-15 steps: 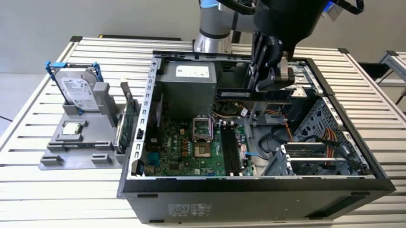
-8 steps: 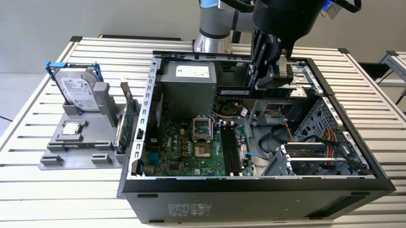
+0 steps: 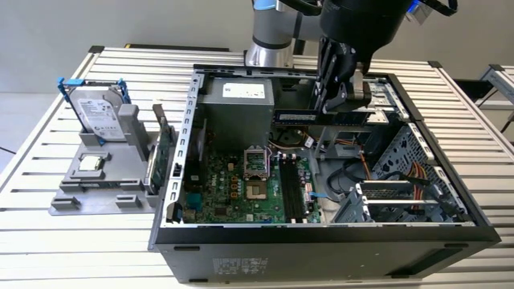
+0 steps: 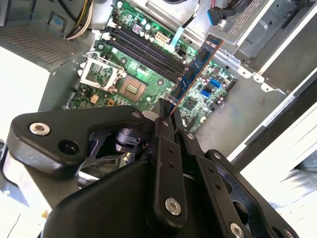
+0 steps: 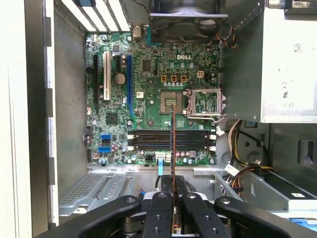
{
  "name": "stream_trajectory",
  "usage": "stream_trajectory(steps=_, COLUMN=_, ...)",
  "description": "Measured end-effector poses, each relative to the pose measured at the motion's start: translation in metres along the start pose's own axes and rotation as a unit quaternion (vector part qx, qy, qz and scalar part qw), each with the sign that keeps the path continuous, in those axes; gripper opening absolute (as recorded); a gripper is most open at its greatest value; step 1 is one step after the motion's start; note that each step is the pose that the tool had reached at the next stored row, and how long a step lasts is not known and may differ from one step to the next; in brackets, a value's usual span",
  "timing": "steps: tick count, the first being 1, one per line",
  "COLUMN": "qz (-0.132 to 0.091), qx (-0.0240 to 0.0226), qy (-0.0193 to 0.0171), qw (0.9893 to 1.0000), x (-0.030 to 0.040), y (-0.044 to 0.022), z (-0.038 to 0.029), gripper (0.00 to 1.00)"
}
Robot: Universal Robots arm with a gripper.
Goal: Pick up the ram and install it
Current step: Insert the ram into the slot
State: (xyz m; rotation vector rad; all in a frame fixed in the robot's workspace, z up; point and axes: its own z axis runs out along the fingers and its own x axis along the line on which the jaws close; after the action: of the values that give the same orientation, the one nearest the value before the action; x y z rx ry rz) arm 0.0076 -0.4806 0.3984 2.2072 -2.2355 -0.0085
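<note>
We find the pincer (image 3: 341, 107) clamped on the middle of the ram (image 3: 294, 115). The ram hangs on edge inside the open case (image 3: 321, 239), above the motherboard (image 5: 148, 74), clear of the memory slots (image 5: 148, 141) and not seated.

1. Matte black all over the gripper (image 5: 173, 191), dotted with small silver screw heads.
2. Dark blue-green along the ram (image 4: 195, 68), trimmed with a thin gold strip on one long edge.
3. Bright green across the motherboard (image 5: 148, 64), speckled with tiny silver, black and copper parts.
4. Black on the four long memory slots (image 5: 168, 140), capped white at both ends.
5. White, blue and black, one apiece, on the expansion slots (image 5: 105, 74).
6. Plain grey on the computer case (image 3: 321, 232) walls, black along its near rim.
7. Silver-white in parallel ridged stripes over the table (image 3: 80, 253).
8. Silver on the hard drive (image 3: 103, 117), framed by a blue bracket (image 3: 64, 84).
9. Yellow and black through the cable bundle (image 5: 237, 148).
</note>
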Motion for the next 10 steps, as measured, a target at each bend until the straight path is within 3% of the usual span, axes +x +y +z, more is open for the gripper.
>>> stream_trajectory(steps=4, qz=0.002, qx=0.0000, qy=0.0000, qw=1.0000, x=-0.0007, y=0.0000, z=0.0000, gripper=0.00)
stream_trajectory(steps=10, qz=0.024, qx=0.0001, qy=-0.0001, qw=0.9997, x=-0.0025, y=0.0000, z=0.0000, gripper=0.00)
